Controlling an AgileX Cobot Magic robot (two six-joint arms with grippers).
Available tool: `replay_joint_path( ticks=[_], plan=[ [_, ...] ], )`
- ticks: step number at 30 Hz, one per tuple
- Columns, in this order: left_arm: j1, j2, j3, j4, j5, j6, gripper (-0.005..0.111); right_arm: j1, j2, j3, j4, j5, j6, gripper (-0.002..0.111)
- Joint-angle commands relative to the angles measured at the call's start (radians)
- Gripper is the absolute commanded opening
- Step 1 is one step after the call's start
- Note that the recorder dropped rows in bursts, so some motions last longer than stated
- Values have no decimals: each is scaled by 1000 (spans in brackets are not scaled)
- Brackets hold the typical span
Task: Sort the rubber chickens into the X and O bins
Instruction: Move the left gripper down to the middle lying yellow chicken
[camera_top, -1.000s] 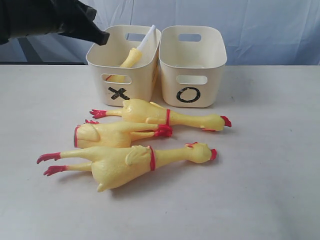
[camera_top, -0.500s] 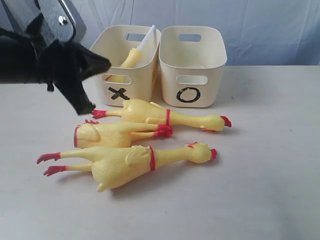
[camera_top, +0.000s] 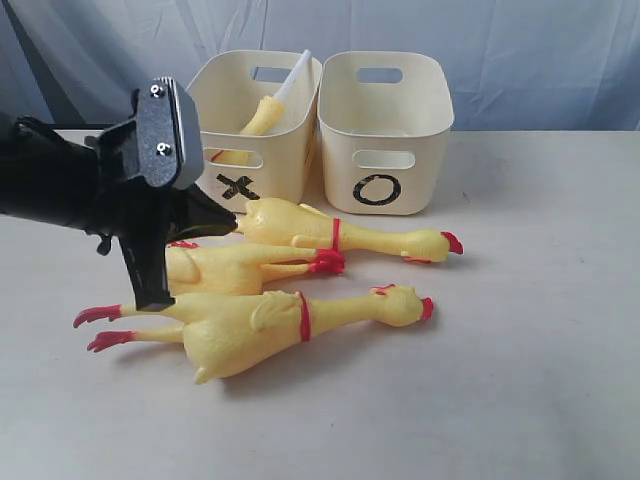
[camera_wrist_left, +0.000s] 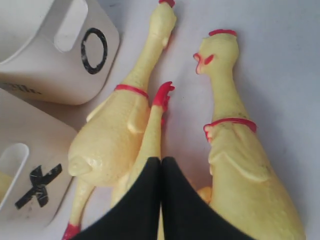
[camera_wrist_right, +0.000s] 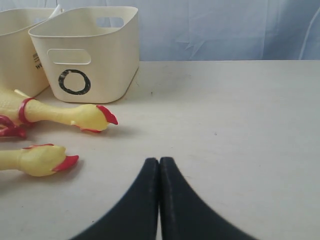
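Note:
Three yellow rubber chickens lie in a row in front of the bins: the far chicken (camera_top: 330, 232), the middle chicken (camera_top: 240, 268) and the near chicken (camera_top: 260, 325). A fourth chicken (camera_top: 262, 115) leans inside the X bin (camera_top: 285, 160). The O bin (camera_top: 425, 150) stands beside it on the right. My left gripper (camera_top: 232, 226) is shut and empty, over the tail end of the middle chicken (camera_wrist_left: 155, 125), between the far chicken (camera_wrist_left: 112, 135) and the near chicken (camera_wrist_left: 240, 165). My right gripper (camera_wrist_right: 159, 160) is shut and empty above bare table, and is out of the exterior view.
A white piece (camera_top: 295, 75) sticks up out of the X bin. The left arm's black body (camera_top: 60, 190) covers the table's left side. Wrinkled blue cloth (camera_top: 520, 60) hangs behind the table. Heads of two chickens (camera_wrist_right: 75, 114) lie left of the right gripper.
My left arm has swung down from the upper left corner to the chickens' tail ends. The chickens and bins have not moved.

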Motion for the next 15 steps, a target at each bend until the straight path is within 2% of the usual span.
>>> replay_joint_path(
  ticks=[1,4,10,15],
  plan=[
    [0,73,4,-18,-8,30,3,2,-4,2,-4,-7,0,-1],
    [0,117,4,-30,-32,55,11,2,-4,2,-4,-7,0,-1],
    [0,176,4,-175,-73,184,40,2,-4,2,-4,-7,0,-1],
    [0,224,-16,-256,-87,181,54,2,-4,2,-4,-7,0,-1]
  ],
)
